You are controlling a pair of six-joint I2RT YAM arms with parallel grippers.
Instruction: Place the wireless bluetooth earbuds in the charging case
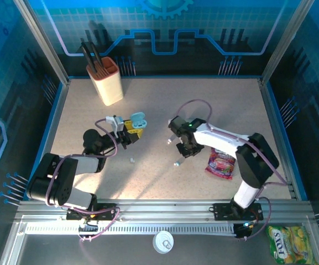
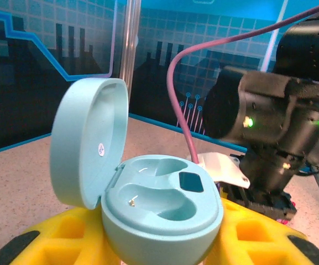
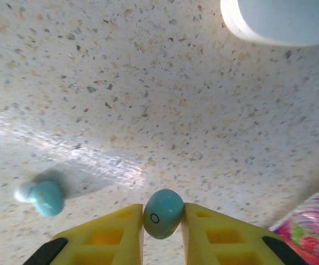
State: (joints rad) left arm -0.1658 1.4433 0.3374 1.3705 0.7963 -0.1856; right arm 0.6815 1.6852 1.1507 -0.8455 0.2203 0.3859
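Left jaws pinching open charging case (image 2: 162,212), lid upright. Right jaws pinching light-blue earbud (image 3: 162,214) over surface (image 3: 148,83). Second earbud (image 3: 47,197) lying on surface, apart, at left of right wrist view.

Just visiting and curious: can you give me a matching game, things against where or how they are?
Things: 1 charging case; 2 ring-marked earbud; 3 snack packet; 4 beige knife block.
States: A standing upright at the back; B lid open, in the left gripper; C pinched by the right gripper; D red, lying flat.
Pairs: 1-B; 2-C; 3-D; 4-A.
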